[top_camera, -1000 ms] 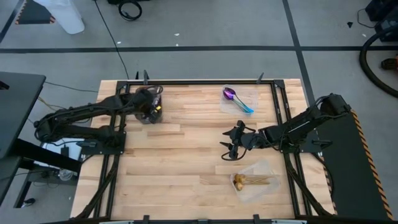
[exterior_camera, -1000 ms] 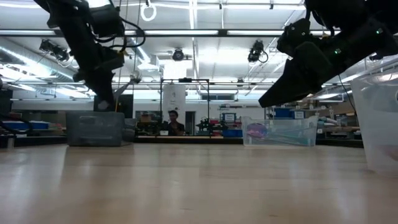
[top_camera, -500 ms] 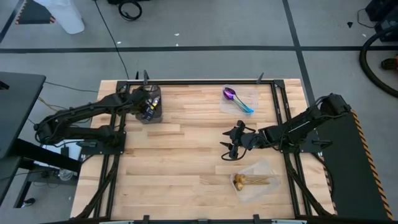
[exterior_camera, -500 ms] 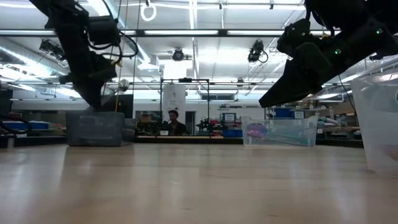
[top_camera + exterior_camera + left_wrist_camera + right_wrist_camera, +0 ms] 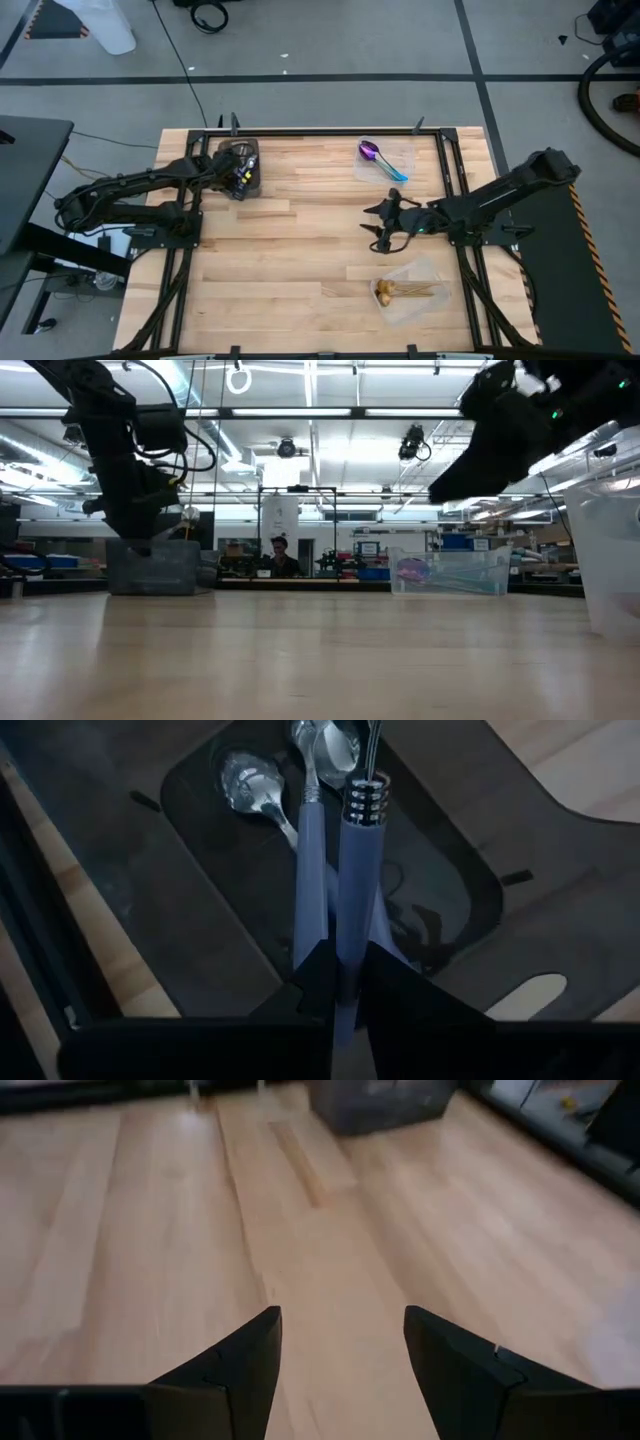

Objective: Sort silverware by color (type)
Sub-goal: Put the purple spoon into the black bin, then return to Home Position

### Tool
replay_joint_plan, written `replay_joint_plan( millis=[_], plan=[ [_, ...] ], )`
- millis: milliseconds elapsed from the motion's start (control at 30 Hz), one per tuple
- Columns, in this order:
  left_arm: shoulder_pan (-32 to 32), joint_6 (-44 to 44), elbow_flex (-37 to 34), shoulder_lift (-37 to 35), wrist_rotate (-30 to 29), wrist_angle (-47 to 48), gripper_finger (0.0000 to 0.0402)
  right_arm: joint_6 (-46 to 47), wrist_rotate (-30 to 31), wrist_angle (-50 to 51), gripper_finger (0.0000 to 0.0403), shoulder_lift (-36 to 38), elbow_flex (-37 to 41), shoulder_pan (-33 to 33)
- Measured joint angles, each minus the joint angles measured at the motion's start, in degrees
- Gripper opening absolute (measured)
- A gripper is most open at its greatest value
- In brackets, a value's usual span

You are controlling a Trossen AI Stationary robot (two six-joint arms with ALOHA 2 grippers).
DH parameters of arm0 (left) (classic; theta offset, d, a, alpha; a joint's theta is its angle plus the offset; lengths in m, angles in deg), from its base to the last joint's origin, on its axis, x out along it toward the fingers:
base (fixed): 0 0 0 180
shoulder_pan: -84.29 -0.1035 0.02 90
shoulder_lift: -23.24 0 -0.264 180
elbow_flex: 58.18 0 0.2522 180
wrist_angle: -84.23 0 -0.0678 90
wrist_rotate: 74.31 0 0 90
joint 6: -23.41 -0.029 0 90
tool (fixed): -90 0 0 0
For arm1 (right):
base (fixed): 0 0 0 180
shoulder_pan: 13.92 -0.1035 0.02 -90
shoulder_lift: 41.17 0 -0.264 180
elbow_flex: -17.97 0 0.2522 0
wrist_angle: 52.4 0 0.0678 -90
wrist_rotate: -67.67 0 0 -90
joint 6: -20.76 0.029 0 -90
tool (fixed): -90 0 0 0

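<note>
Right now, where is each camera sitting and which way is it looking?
High view: above, looking straight down at the wooden table and both arms.
Low view: at tabletop height, looking across into the room; both arms hang in from above.
Left wrist view: on the left arm, looking past the left pincer, shut on a silver spoon, into the dark tray.
Right wrist view: on the right arm, looking past the open right pincer.
All four show the tray.

Silver spoons (image 5: 250, 790) lie in the dark tray; purple-teal spoons (image 5: 383, 158) and gold spoons (image 5: 405, 291) lie in clear containers.

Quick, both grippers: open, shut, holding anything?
Left gripper: shut on a silver spoon, over the dark tray.
Right gripper: open, empty.
</note>
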Motion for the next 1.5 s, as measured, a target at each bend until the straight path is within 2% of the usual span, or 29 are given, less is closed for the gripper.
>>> replay_joint_plan(
  millis=[200, 367, 533, 700, 933, 1033, 1233, 1500],
  plan=[
    [-0.1, 0.0, -2.8, 0.0, 0.1, -1.8, 0.0041, 0.0, 7.7, 9.6, 0.0202, 12.8, 0.0, -3.5],
    [0.0, 2.0, -5.0, 0.0, 2.9, -3.7, 0.0041, -0.4, 14.5, 10.8, 0.0192, 19.9, 2.4, -6.4],
    [-0.1, 4.2, -5.8, 0.0, 3.9, -4.5, 0.0041, -0.4, 18.2, 10.8, 0.0189, 25.2, 5.9, -7.2],
    [0.0, 6.0, -5.9, 0.0, 3.6, -4.6, 0.0051, -0.2, 18.6, 10.6, 0.0189, 27.8, 7.2, -7.3],
    [0.0, 6.7, -5.9, 0.0, 3.6, -5.2, 0.0114, 0.0, 18.3, 10.6, 0.0187, 27.5, 7.2, -7.3],
    [0.0, 5.9, -4.9, -0.1, 3.9, -4.6, 0.013, 0.0, 18.2, 10.7, 0.0187, 27.7, 7.2, -7.3],
    [1.8, 3.3, -0.7, -0.2, 3.8, -4.9, 0.0134, 0.1, 18.2, 12.0, 0.0185, 30.1, 7.2, -8.4],
    [8.4, -2.9, -0.1, -0.2, 3.7, -14.5, 0.0134, 1.5, 18.7, 12.4, 0.0184, 33.1, 9.6, -9.1]
  ],
)
